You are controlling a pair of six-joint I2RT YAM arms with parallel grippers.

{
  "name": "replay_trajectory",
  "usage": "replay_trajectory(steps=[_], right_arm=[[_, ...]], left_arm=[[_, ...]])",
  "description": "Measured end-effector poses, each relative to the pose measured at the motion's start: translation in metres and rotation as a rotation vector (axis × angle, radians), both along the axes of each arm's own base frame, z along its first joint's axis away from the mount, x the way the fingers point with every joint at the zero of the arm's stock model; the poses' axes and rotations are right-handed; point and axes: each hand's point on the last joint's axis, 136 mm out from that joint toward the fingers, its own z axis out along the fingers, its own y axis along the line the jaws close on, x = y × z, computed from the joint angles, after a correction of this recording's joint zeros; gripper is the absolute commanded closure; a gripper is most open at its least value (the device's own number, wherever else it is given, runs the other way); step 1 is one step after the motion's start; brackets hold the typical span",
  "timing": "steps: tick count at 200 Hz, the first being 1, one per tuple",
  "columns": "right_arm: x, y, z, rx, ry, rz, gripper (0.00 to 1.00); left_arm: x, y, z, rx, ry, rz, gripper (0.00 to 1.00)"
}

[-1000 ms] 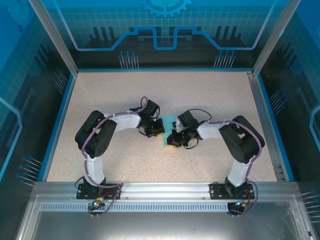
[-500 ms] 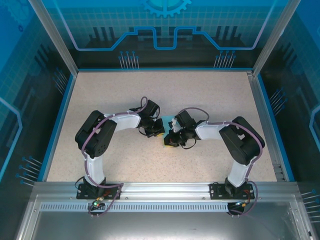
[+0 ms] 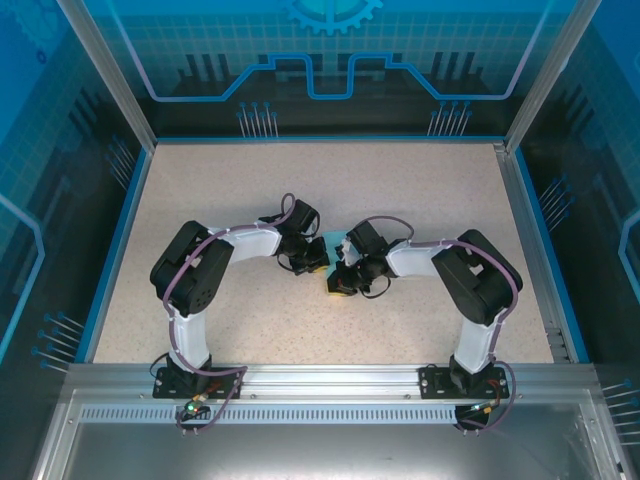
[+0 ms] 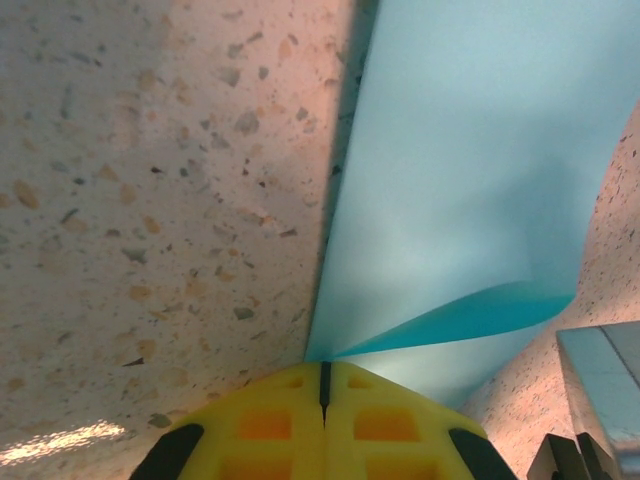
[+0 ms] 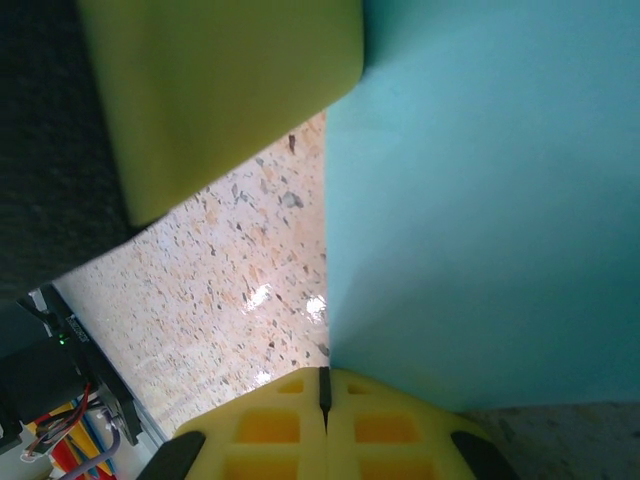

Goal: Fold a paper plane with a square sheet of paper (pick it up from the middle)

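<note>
The square sheet of paper (image 4: 470,150), light cyan, hangs between my two grippers above the middle of the table. In the top view a sliver of the paper (image 3: 333,244) peeks out between the wrists. My left gripper (image 4: 323,366) is shut, and the sheet's edge and a raised folded flap (image 4: 470,312) run into its jaw tips. My right gripper (image 5: 324,374) is shut too, with the paper (image 5: 480,200) running straight up from its slit and spreading right. From above, the left gripper (image 3: 322,258) and right gripper (image 3: 335,282) nearly touch.
The speckled beige table (image 3: 250,190) is ringed by a blue border and aluminium posts (image 3: 105,75). A yellow finger (image 5: 220,90) of the left gripper sits close in the right wrist view. Cables and the front rail (image 5: 70,430) lie at its lower left.
The right arm has drawn in to the left, closer to the left gripper, and less cyan paper shows from above. The left arm has stayed put.
</note>
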Motion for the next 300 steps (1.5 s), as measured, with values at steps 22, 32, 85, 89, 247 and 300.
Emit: replay_trajectory(steps=[22, 32, 85, 89, 247, 300], right_arm=[[0.001, 0.002, 0.004, 0.005, -0.017, 0.007, 0.95], [0.001, 0.004, 0.005, 0.005, -0.024, 0.014, 0.95], [-0.001, 0.006, -0.002, -0.011, -0.013, 0.028, 0.95], [-0.001, 0.005, -0.002, -0.012, -0.012, 0.026, 0.95], [0.039, -0.028, -0.003, -0.052, -0.035, -0.103, 0.96], [0.040, -0.029, -0.003, -0.051, -0.006, -0.142, 0.96]], left_arm=[[0.000, 0.000, 0.000, 0.000, 0.000, 0.000, 1.00], [0.000, 0.000, 0.000, 0.000, 0.000, 0.000, 1.00], [0.000, 0.000, 0.000, 0.000, 0.001, 0.000, 1.00], [0.000, 0.000, 0.000, 0.000, 0.001, 0.000, 1.00], [0.000, -0.001, 0.003, 0.001, -0.007, -0.005, 0.93], [-0.027, -0.003, 0.023, -0.032, -0.030, -0.022, 0.82]])
